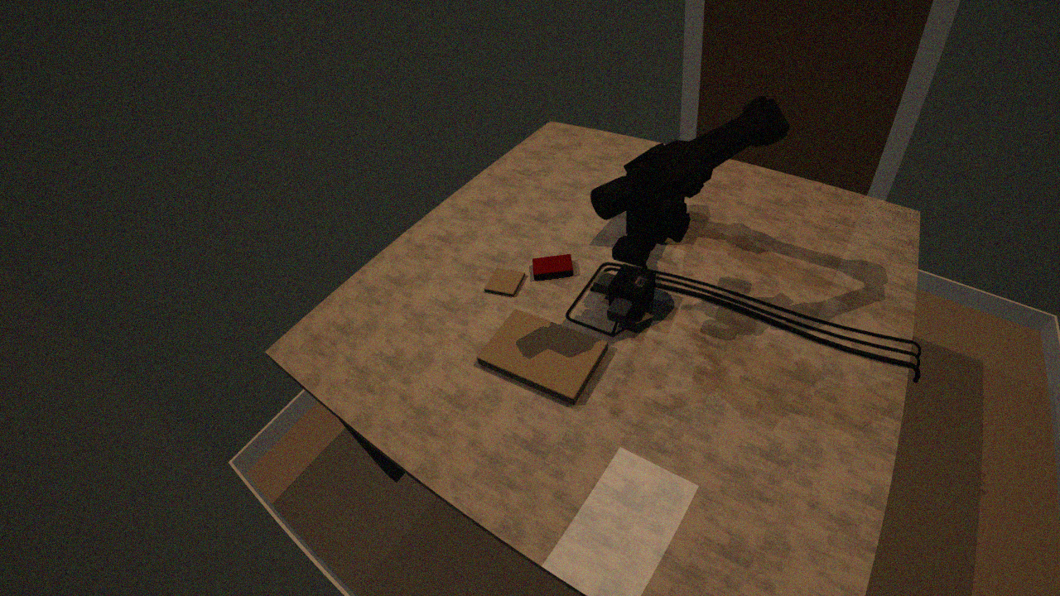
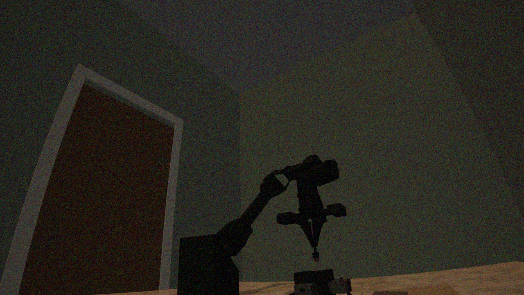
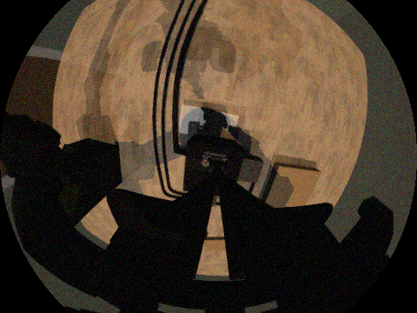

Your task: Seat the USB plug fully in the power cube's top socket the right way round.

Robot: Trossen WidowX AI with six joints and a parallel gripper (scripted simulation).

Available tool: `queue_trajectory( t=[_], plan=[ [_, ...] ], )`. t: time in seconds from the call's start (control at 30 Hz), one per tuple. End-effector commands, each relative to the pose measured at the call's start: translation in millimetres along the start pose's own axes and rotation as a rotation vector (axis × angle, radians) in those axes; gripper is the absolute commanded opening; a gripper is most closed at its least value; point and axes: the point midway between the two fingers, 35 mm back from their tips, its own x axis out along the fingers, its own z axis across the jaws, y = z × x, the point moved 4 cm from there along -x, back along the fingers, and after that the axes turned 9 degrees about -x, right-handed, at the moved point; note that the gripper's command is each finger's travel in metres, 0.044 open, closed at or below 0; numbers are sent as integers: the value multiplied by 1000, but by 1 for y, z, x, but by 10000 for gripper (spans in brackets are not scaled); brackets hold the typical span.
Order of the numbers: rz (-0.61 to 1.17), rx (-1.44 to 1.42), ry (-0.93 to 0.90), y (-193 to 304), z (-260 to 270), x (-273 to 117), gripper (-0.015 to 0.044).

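Fingers [image 2: 314,248] were pinched shut on USB plug [image 2: 315,255], hanging above power cube [image 2: 314,275]. Plug prob light, rigid, small; grip body sides, not metal tip.

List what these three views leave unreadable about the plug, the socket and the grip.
- USB plug: exterior view, a tiny dark silhouette at the gripper tips, lifted above the power cube; which way it faces cannot be told.
- Socket on the cube's top: exterior view too low; top view, wrist and gripper cover it; wrist view, fingers and darkness hide it.
- Contact of fingers with plug: too small and dark in every view.
- Cables: far ends run off the table edge.
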Motion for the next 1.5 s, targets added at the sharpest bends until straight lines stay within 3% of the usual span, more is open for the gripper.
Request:
queue_trajectory(
  t=[0.0, 1.47],
  plan=[
    [3, 6, -1, 0, 0, 1, 0],
    [19, 20, -3, 2, 1, 6, 0]
  ],
)
